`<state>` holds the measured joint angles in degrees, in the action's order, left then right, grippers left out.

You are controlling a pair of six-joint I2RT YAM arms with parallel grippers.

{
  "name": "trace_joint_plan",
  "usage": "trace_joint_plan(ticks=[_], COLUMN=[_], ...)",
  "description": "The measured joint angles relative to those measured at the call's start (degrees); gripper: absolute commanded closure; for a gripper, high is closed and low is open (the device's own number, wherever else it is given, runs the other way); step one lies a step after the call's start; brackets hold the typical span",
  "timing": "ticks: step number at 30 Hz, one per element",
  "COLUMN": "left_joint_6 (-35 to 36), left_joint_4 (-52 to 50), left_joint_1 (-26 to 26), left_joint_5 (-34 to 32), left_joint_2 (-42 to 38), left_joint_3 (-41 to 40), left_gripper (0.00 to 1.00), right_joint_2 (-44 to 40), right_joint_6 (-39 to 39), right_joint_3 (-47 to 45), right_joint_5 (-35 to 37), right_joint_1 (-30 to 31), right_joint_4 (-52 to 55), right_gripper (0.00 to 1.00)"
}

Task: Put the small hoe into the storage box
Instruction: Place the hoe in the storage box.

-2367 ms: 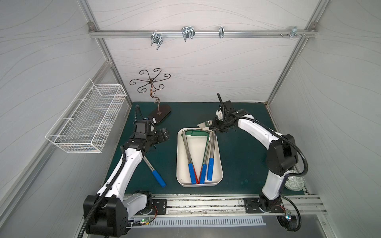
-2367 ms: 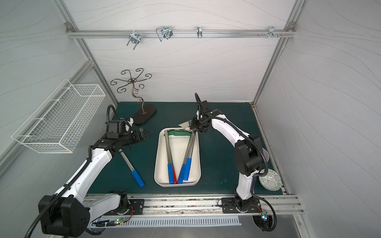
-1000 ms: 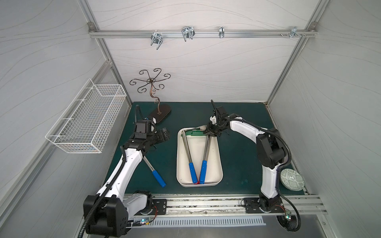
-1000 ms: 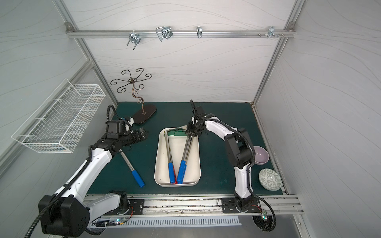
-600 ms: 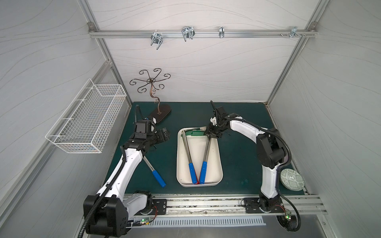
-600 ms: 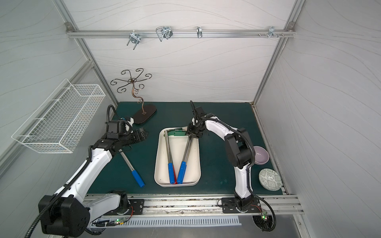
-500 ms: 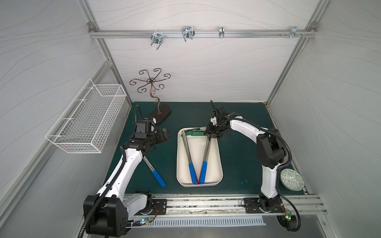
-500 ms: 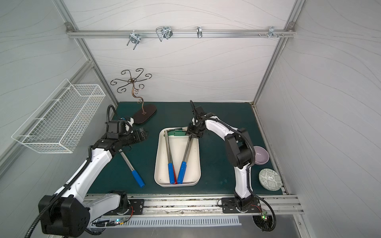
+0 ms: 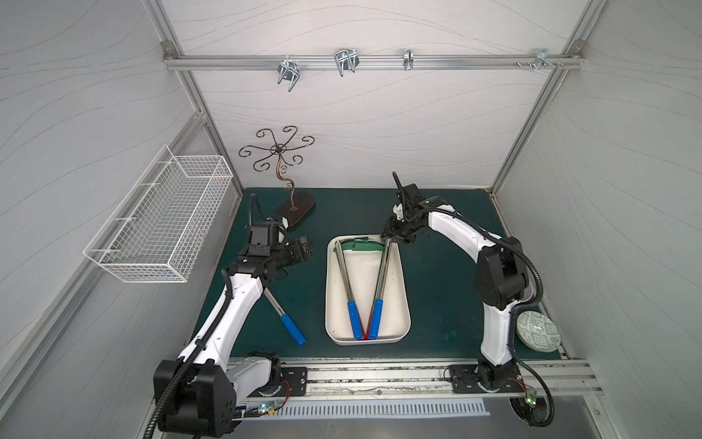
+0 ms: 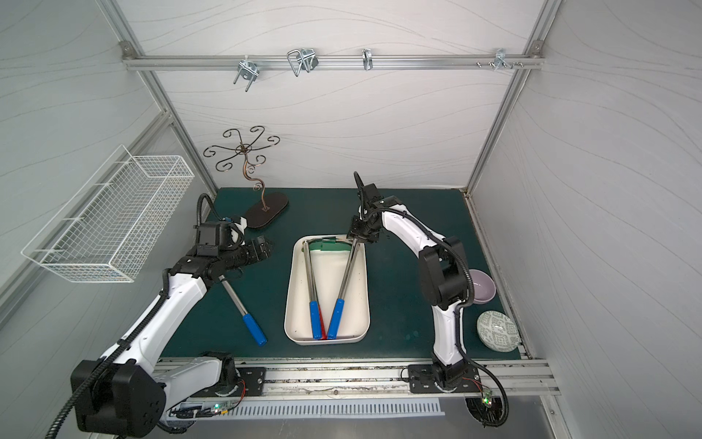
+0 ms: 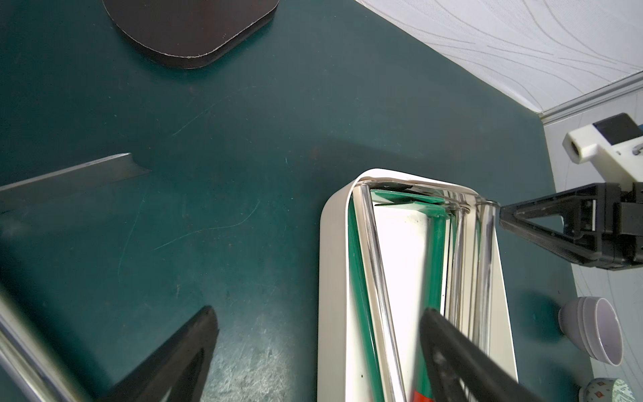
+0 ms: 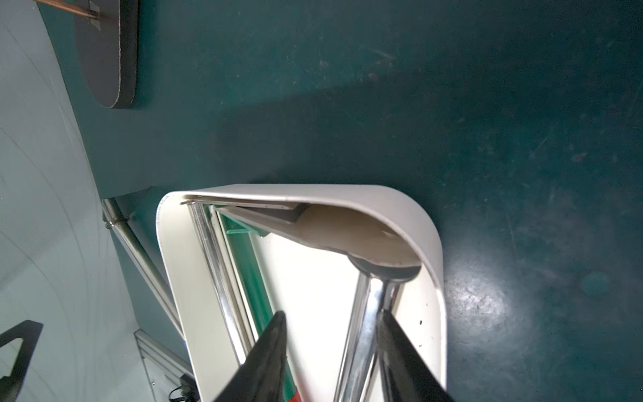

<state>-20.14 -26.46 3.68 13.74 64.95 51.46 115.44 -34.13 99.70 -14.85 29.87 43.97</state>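
A blue-handled hoe (image 9: 285, 321) lies on the tabletop (image 9: 437, 304) beside the storage box (image 9: 362, 273), which holds three more. The left gripper (image 9: 305, 249) hangs wide apart. At the box's far end, the right gripper (image 9: 389, 238) straddles one shaft (image 12: 365, 330), jaws apart.

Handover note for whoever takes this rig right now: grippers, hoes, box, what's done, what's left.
Left gripper: open, empty, above the mat beside the storage box.
Right gripper: open, fingers either side of the shaft of a right hoe at the box's far end, not clamping.
Done: left hoe and two right hoes lie inside the box, blue handles together at the near end.
Left: fourth hoe lies on the mat under the left arm; probably back the right arm off, then pick it with the left.
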Motion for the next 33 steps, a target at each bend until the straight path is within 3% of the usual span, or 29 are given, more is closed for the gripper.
trace_joint_plan(ticks=[10, 19, 33], left_joint_6=[0.0, 0.0, 0.0], left_joint_4=[0.0, 0.0, 0.0], left_joint_1=[0.0, 0.0, 0.0], left_joint_5=[0.0, 0.2, 0.0], left_joint_2=[0.0, 0.0, -0.5], left_joint_3=[0.0, 0.0, -0.1], left_gripper=[0.08, 0.08, 0.07], right_joint_2=[2.5, 4.0, 1.9], right_joint_6=[0.2, 0.2, 1.0], right_joint_3=[1.3, 1.6, 4.2], right_joint_5=[1.4, 0.7, 3.0], right_joint_1=[0.3, 1.1, 1.9], right_joint_4=[1.2, 0.4, 4.6], right_gripper=[0.73, 0.75, 0.65])
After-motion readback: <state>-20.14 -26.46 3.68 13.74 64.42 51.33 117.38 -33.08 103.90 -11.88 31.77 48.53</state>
